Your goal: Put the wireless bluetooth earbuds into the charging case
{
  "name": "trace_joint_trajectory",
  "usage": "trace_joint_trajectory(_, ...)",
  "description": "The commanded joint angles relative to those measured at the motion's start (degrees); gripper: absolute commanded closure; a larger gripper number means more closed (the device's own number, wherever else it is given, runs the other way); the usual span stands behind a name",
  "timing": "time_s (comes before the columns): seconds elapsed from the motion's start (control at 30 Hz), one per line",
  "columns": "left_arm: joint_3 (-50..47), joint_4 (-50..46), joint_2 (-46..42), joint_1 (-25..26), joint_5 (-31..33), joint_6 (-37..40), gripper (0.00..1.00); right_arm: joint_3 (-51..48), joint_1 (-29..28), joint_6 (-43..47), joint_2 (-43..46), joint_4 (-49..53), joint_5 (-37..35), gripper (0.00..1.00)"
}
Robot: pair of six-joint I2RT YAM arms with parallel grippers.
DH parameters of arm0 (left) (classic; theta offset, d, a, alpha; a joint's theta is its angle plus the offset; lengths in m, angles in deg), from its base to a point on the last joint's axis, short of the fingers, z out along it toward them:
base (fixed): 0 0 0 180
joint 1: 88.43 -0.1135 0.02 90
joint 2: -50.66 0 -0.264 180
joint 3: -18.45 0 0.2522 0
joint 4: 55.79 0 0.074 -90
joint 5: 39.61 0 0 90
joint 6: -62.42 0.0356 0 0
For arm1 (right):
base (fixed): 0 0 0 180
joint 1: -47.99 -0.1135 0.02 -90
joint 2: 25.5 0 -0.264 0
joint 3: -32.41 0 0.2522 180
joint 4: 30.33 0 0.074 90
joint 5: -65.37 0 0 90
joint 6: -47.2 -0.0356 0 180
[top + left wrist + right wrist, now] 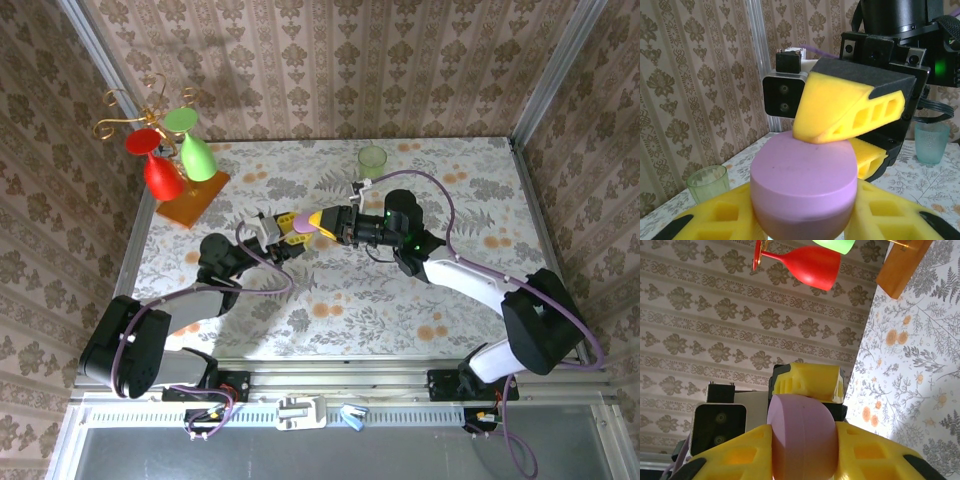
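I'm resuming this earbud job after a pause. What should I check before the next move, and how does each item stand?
1. Left gripper clamped on charging case: ok.
2. Right gripper closed against the case's sides: ok.
3. Case lid open: not ok, looks closed.
4. Earbuds inside: cannot tell.
5. Green cup well away from both arms: ok.

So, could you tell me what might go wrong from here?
The pink case is pinched in mid-air between the left gripper and right gripper; uneven pulling could make its smooth, rounded shell slip out and drop onto the table. It also looks closed, so prying may twist it askew.
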Motion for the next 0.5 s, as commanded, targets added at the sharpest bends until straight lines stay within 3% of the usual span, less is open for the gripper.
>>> trace_joint_trajectory(0.0, 0.7, 2.0, 0.4, 0.3, -0.9, -0.6, 0.73, -0.6, 0.1, -0.3, -0.2, -3.5, 1.4, 0.78)
trace_joint_trajectory(0.17, -1.5, 1.1, -0.1, 0.2, 1.6, 0.6, 0.25, -3.9, 3.4, 3.5, 2.4, 0.5, -3.5, 0.80)
trace_joint_trajectory(0.27, -3.2, -6.2, -2.3, 0.3, 3.9, 5.0, 0.14, -5.9, 5.7, 7.4, 4.0, 6.1, -7.5, 0.81)
trace_joint_trajectory(0.4, -2.7, -30.3, -8.8, 2.9, 12.0, 18.8, 0.00, -8.6, 7.9, 11.9, 6.0, 14.3, -14.9, 0.82)
trace_joint_trajectory(0.47, -1.7, -39.7, -11.3, 5.3, 16.6, 24.9, 0.00, -9.5, 8.7, 12.9, 5.5, 16.6, -17.6, 0.82)
